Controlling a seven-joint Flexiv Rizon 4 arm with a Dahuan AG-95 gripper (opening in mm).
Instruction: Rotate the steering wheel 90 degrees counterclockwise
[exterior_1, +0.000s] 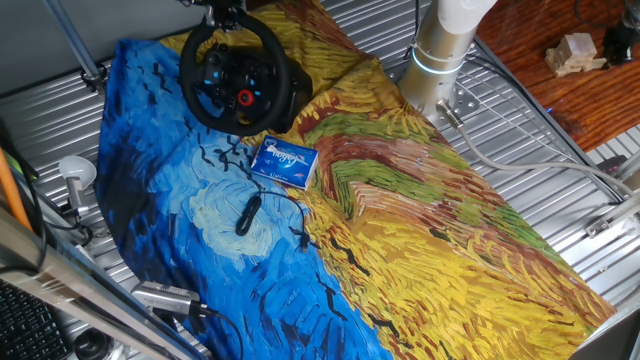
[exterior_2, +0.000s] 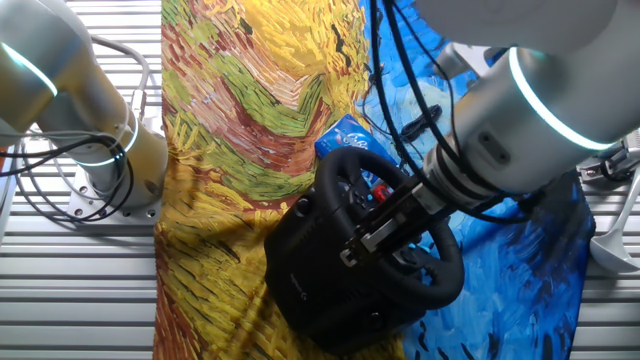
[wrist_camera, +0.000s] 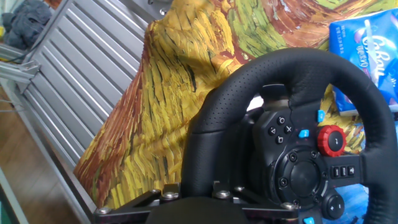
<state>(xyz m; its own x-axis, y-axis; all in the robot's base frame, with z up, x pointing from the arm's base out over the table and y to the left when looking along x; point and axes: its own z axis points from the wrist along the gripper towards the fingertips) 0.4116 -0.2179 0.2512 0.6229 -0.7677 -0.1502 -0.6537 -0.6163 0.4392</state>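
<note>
The black steering wheel (exterior_1: 283, 70) stands at the far end of the painted cloth, on its bulky black base (exterior_2: 310, 270). Its hub carries a red knob (exterior_1: 245, 97) and small blue buttons. My gripper (exterior_1: 222, 14) is at the top of the rim and looks shut on it. In the other fixed view the gripper (exterior_2: 385, 228) clamps across the wheel rim (exterior_2: 445, 275). In the hand view the rim (wrist_camera: 292, 62) runs down between the gripper's (wrist_camera: 194, 191) finger mounts, and the red knob (wrist_camera: 331, 139) sits right of the hub.
A small blue packet (exterior_1: 284, 162) lies just in front of the wheel. A thin black cable with plug (exterior_1: 248, 213) lies nearer on the cloth (exterior_1: 420, 230). The arm's base (exterior_1: 440, 50) stands at the right of the wheel. Ribbed metal table (exterior_1: 520, 130) surrounds the cloth.
</note>
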